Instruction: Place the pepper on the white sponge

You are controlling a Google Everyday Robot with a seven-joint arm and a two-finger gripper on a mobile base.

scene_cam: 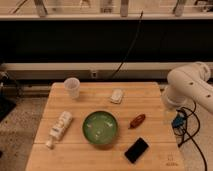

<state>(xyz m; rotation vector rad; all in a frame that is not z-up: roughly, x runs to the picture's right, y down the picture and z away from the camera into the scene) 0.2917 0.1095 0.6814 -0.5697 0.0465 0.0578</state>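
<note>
The pepper [137, 120] lies on the tabletop [150, 102] just right of the green bowl [100, 128], apart from the white sponge [117, 95] above it, while the claw [170, 116] hangs at the tabletop's right edge, clenched or released I cannot tell.

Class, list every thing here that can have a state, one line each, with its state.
pepper: lying on the table, apart from the sponge.
sponge: flat, nothing on it.
cup: upright.
bottle: on its side.
bowl: upright.
phone: lying flat.
end effector: at the table's right edge, clear of the pepper.
</note>
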